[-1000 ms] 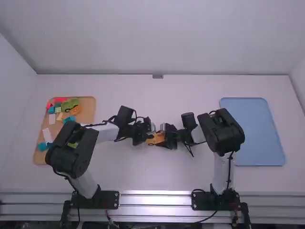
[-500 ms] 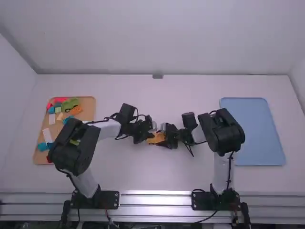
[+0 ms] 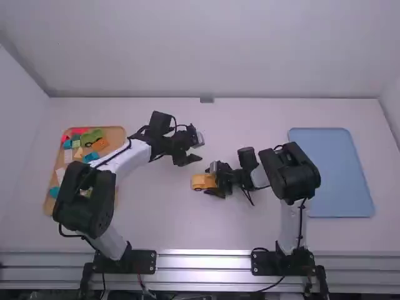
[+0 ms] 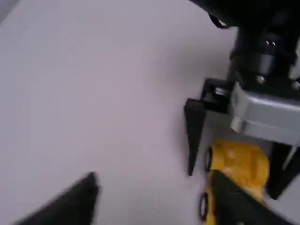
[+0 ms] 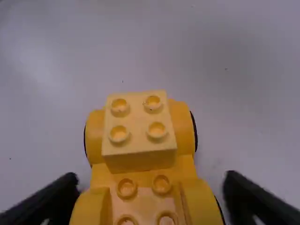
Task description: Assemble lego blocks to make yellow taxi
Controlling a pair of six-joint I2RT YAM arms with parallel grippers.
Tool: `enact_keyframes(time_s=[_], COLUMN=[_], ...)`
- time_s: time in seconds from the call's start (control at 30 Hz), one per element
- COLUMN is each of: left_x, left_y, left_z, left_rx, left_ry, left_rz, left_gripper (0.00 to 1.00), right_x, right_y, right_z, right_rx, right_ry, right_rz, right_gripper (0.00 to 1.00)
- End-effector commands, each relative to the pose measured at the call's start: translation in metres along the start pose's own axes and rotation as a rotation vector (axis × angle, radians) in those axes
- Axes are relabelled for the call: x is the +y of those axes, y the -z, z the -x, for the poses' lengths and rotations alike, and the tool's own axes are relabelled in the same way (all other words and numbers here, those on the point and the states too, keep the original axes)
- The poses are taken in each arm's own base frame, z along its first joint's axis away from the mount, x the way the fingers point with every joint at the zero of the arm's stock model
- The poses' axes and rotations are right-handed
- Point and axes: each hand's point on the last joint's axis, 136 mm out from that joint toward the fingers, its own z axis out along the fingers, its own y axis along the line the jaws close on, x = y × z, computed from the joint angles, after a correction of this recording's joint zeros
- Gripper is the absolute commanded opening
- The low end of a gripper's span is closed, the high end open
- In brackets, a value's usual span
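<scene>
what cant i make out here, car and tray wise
High view: one end of the car, behind the right hand.
High view: part of the tray and anything lying there, under the left arm.
Left wrist view: some of the car, behind a blurred finger of the left hand.
Right wrist view: the car's near end, cut off by the bottom edge.

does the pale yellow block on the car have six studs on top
No, the pale yellow block on the yellow car has four studs, in two rows of two.
</scene>
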Motion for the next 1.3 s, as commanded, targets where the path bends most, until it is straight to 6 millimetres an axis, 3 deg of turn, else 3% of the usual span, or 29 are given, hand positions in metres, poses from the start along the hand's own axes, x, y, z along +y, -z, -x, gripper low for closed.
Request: enact_keyframes(time_s=[0.0,0.1,0.27,0.3,0.53,0.57,0.73,0.8,0.87,0.9,1.03,1.17,1.2,1.27], left_x=[0.009,0.027,0.062,0.062,0.099,0.099,0.099,0.094,0.092,0.087,0.072,0.057,0.047,0.036], left_y=[0.004,0.009,0.050,0.050,0.138,0.139,0.192,0.214,0.223,0.242,0.285,0.307,0.324,0.340], left_z=[0.004,0.011,0.020,0.020,0.003,0.002,-0.015,-0.023,-0.027,-0.038,-0.061,-0.068,-0.072,-0.074], left_rx=[0.010,0.006,-0.038,-0.038,-0.051,-0.047,-0.002,-0.001,0.005,0.012,0.011,0.019,0.016,-0.020], left_ry=[0.050,0.135,0.351,0.351,0.650,0.652,0.846,0.938,0.971,1.052,1.204,1.246,1.269,1.310], left_rz=[0.038,0.115,0.287,0.287,0.603,0.610,0.881,0.989,1.036,1.148,1.383,1.505,1.587,1.666], left_gripper=[0.99,0.99,0.99,0.99,0.99,0.99,0.99,0.99,0.99,0.99,0.99,0.99,0.99,0.99], right_x=[0.005,0.001,-0.010,-0.010,-0.030,-0.031,-0.054,-0.060,-0.062,-0.064,-0.065,-0.069,-0.073,-0.074], right_y=[0.001,0.006,0.034,0.034,0.084,0.084,0.095,0.091,0.089,0.083,0.072,0.069,0.068,0.065], right_z=[0.004,0.017,0.052,0.052,0.128,0.130,0.182,0.204,0.213,0.227,0.250,0.259,0.260,0.264], right_rx=[-0.026,-0.034,-0.031,-0.031,-0.142,-0.145,-0.213,-0.232,-0.237,-0.237,-0.243,-0.243,-0.234,-0.231], right_ry=[-0.014,-0.041,-0.032,-0.032,0.096,0.097,0.120,0.126,0.132,0.138,0.170,0.188,0.196,0.204], right_rz=[0.024,0.009,-0.049,-0.049,-0.106,-0.106,-0.075,-0.038,-0.026,-0.006,0.026,0.021,0.003,-0.001], right_gripper=[0.96,0.99,0.99,0.99,0.99,0.99,0.99,0.99,0.99,0.99,0.99,0.99,0.99,0.99])
